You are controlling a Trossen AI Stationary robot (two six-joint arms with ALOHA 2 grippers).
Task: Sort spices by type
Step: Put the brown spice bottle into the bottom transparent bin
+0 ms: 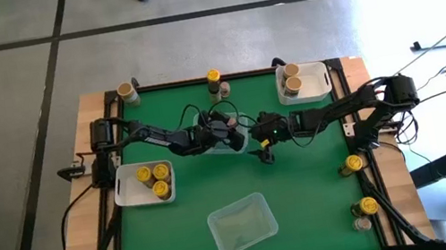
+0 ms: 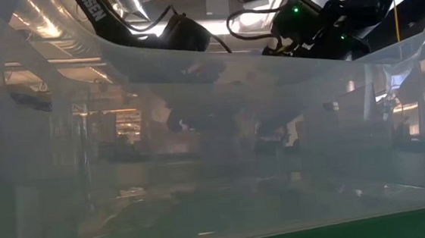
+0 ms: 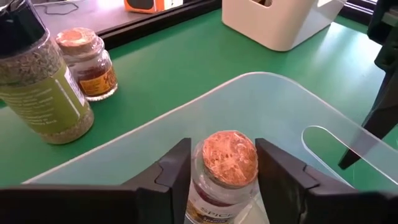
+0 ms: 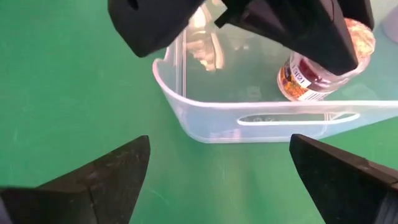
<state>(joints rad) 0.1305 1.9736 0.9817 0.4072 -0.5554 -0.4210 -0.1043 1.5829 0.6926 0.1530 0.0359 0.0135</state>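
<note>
The left gripper [image 3: 225,180] stands over a clear tub [image 1: 230,139] at the table's centre, its fingers [image 3: 174,174] set either side of a pinkish-brown-lidded spice jar [image 3: 230,158] tilted over inside that tub; the jaws look close about the lid, though whether they press it or have a sliver of gap I cannot tell. The right gripper [image 4: 217,165] hovers just at three o'clock of the same tub, fingers spread wide and empty, looking at the tub wall. Other spices sit sorted around: yellow lids in the white tray [image 1: 125,191] at nine o'clock, tan lids in the white tray [image 1: 318,82] at one o'clock; a tall green-labelled shaker [image 3: 40,81] and another pinkish-lidded jar [image 3: 87,62] stand near twelve o'clock. To do this step well, I judge the left fingers should stay centred on the jar, square to it, moving straight up or down clear of the tub rim; the right should keep off the tub.
</note>
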